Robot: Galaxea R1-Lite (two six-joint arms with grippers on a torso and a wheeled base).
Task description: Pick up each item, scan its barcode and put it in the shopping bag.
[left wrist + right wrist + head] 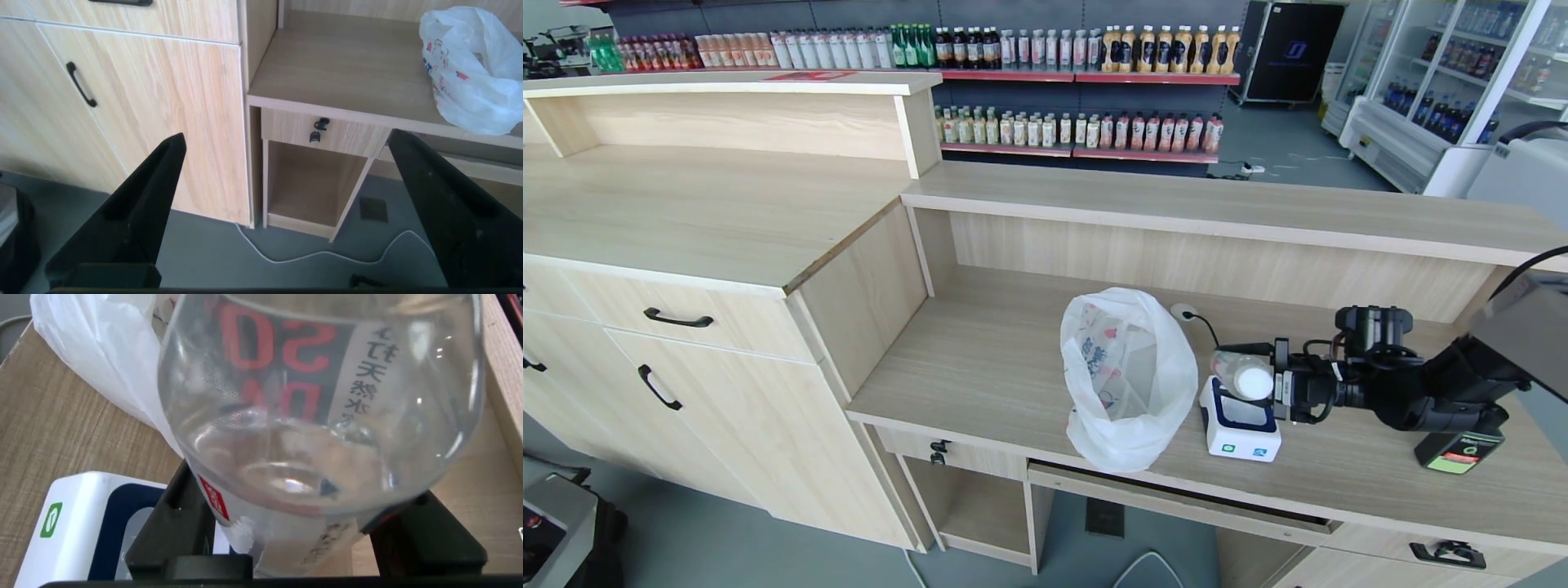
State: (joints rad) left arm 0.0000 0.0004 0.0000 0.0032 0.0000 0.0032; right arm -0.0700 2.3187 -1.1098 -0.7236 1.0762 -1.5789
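The right claw (1278, 377) is closed around a clear bottle (1235, 369) and holds it on its side rather than upright. This is most likely so that the label with the barcode faces down toward the scanner (1240, 426). The bottle sticks out ahead of the claw's fingers and hangs just above the scanner's window, apart from it as far as I can tell. The shopping bag (1127, 380) stands on the counter (980, 367) just beyond the scanner from the claw. Its mouth is open upward, so only a short carry would follow the scan. The left claw (286, 208) hangs wide open and empty, low by the counter's front, well apart from the bottle.
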